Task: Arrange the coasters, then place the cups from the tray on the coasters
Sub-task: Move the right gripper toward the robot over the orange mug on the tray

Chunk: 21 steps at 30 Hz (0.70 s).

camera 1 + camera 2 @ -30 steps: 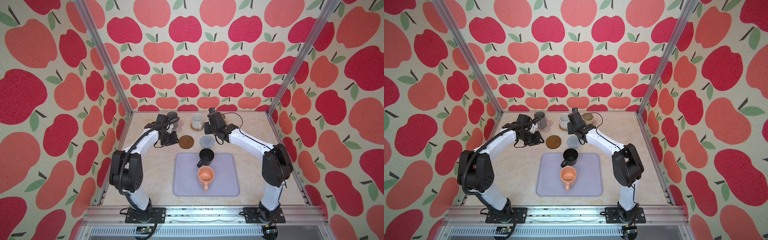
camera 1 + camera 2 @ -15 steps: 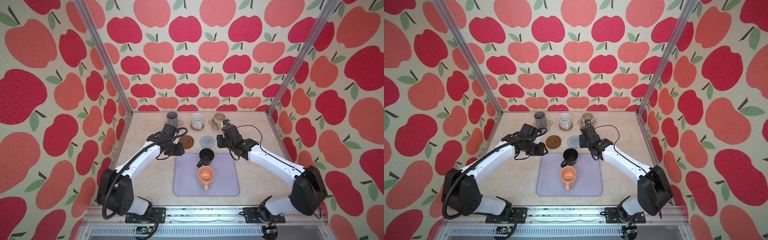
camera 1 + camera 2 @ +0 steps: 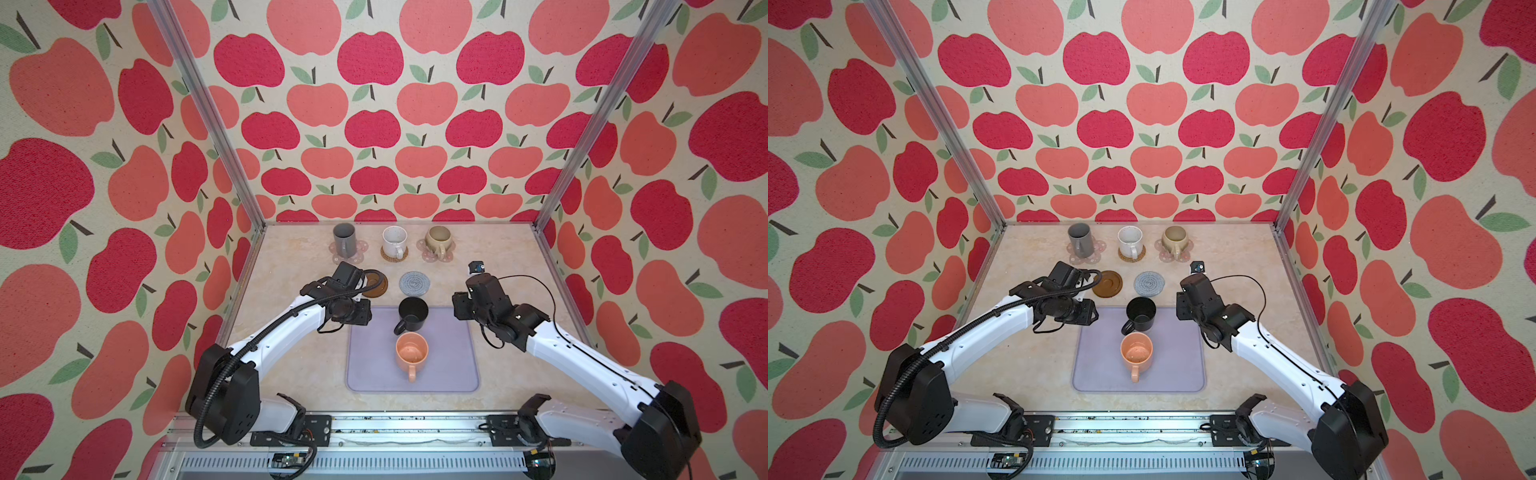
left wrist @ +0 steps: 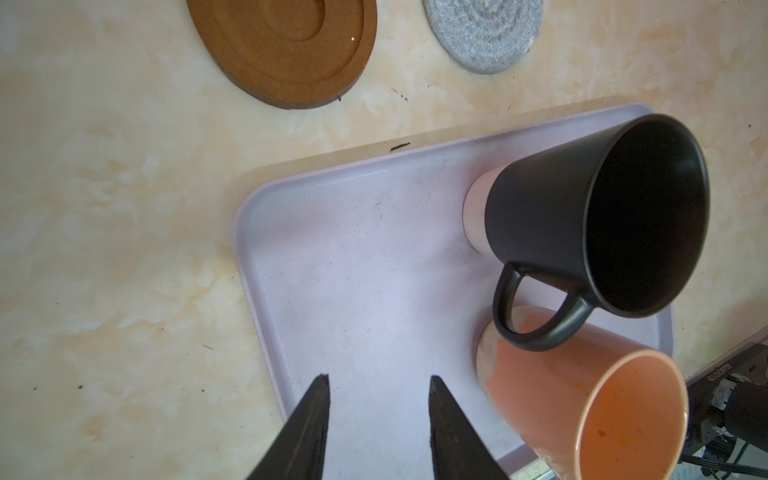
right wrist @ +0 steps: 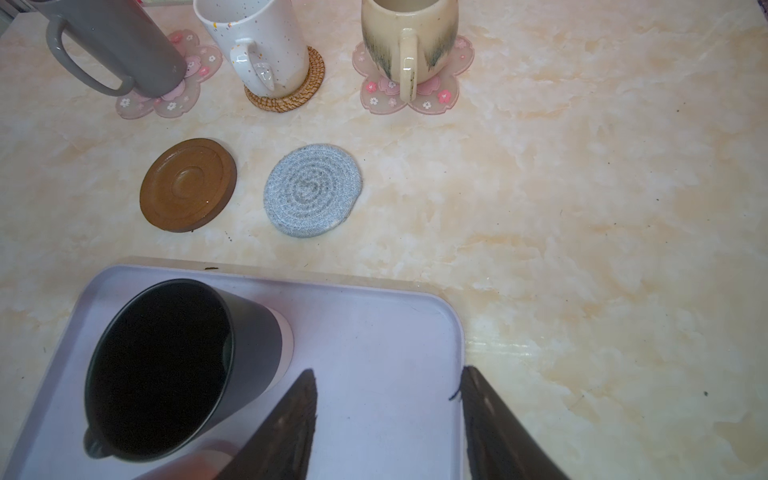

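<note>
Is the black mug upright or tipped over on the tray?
Upright: the black mug stands on its base on the tray, its open mouth facing up in both top views.

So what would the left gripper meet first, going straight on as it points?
Probably the tray, on bare floor near its corner. The black cup stands to one side of the left gripper, off its line. Depth unclear.

apple-print booth around a marbled top
we see walls (image 3: 374,104) papered with red and coral apples on cream, two metal posts (image 3: 208,116) running down the back corners, a beige marbled tabletop (image 3: 511,249) in soft, even light, and a slotted metal rail (image 3: 395,461) along the near edge.
</note>
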Motion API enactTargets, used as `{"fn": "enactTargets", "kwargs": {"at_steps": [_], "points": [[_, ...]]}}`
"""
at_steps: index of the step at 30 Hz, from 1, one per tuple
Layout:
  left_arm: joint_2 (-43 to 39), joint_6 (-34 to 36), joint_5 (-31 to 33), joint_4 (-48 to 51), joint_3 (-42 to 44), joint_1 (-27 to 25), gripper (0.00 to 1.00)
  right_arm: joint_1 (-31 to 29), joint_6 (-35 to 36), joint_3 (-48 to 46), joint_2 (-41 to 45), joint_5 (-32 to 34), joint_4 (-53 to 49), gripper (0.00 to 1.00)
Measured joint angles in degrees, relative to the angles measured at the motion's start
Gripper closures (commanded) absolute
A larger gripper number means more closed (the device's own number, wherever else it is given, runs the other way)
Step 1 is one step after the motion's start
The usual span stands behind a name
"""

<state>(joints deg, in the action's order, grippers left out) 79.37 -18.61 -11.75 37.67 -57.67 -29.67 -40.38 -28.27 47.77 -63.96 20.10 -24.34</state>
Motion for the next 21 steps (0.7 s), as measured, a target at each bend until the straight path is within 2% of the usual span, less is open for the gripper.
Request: {"fn": "enactTargets", "kwargs": {"at_steps": [12,17,21], "points": [[1.46,-1.75,2.34,0.63,0.00,0.90,0.60,-2.16,-8.28,-4.90,12.48,-3.32,-11.78,0.41],[2.45,-2.62,2.34,0.63,0.00,1.16,0.60,-5.92,-12.55,-6.01,16.06,-4.28,-15.30,0.41],[2.45,-3.04,2.32,0.59,0.07,1.42,0.60,-11.26,-16.09,-6.19,17.03,-3.82,-17.49,0.41]]}}
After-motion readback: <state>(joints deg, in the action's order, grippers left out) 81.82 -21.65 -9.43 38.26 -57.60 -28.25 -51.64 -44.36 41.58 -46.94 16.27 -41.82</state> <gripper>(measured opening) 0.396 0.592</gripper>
